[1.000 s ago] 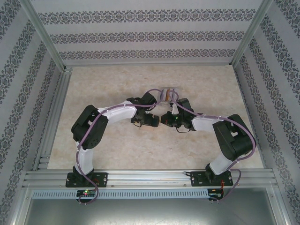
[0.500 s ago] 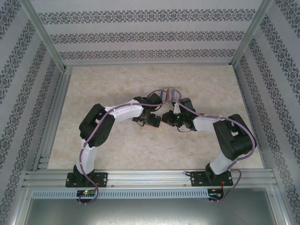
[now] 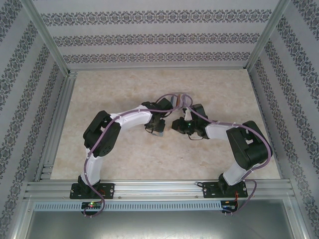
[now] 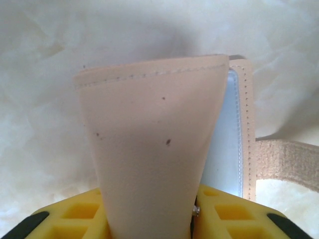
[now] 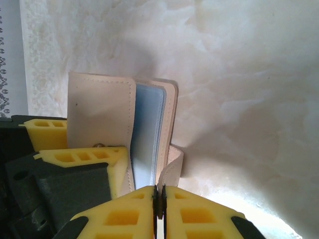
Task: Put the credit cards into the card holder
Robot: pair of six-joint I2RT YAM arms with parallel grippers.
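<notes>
From above, the left arm (image 3: 132, 118) and right arm (image 3: 219, 130) bend inward and meet at mid-table (image 3: 114, 89). The holder (image 3: 175, 99) peeks out from under the left gripper, mostly hidden by it. In the left wrist view, the left gripper (image 4: 149, 219) is clenched on the holder's tan flap (image 4: 149, 134), which narrows down between the yellow fingers (image 4: 75, 216). The flap is lifted away from the grey-blue inside (image 4: 224, 144), and a tan tab (image 4: 286, 164) trails off to the right. In the right wrist view the holder stands open like a book, its blue sleeves (image 5: 147, 134) showing between the covers. The right gripper (image 5: 159, 196) has its fingers pressed together just below the back cover. The tan tab curls down to their tips, but I cannot tell whether they pinch it. The step in hand looks like opening and steadying the holder, and neither gripper carries any of the cards. The next move likely calls for one gripper to keep the flap spread while the other lets go to fetch a card and slide it edge-first into a sleeve.
</notes>
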